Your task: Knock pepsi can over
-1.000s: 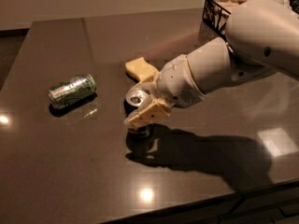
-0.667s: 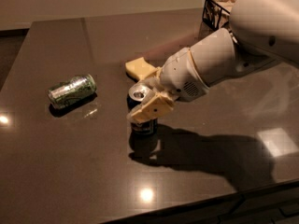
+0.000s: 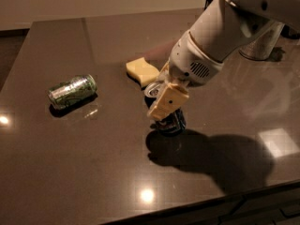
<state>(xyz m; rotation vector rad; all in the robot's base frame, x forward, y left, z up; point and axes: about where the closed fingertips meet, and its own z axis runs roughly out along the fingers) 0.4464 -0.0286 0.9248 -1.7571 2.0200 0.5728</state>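
Observation:
The pepsi can (image 3: 174, 122) is dark blue with a silver top and stands near the middle of the dark table (image 3: 93, 172), tilted with its top leaning to the left. My gripper (image 3: 161, 106) reaches down from the upper right and is shut on the can. One tan finger (image 3: 167, 101) lies across the can's front; the other is hidden behind it. The can's base rests on the table.
A green-and-silver can (image 3: 72, 91) lies on its side at the left. A yellow sponge (image 3: 141, 69) lies just behind the pepsi can. A silver container (image 3: 259, 45) stands at the back right, partly behind my arm. The table's front edge runs along the bottom right.
The pepsi can has gone from nearly upright to leaning left in the gripper. My arm's wrist has swung higher over it.

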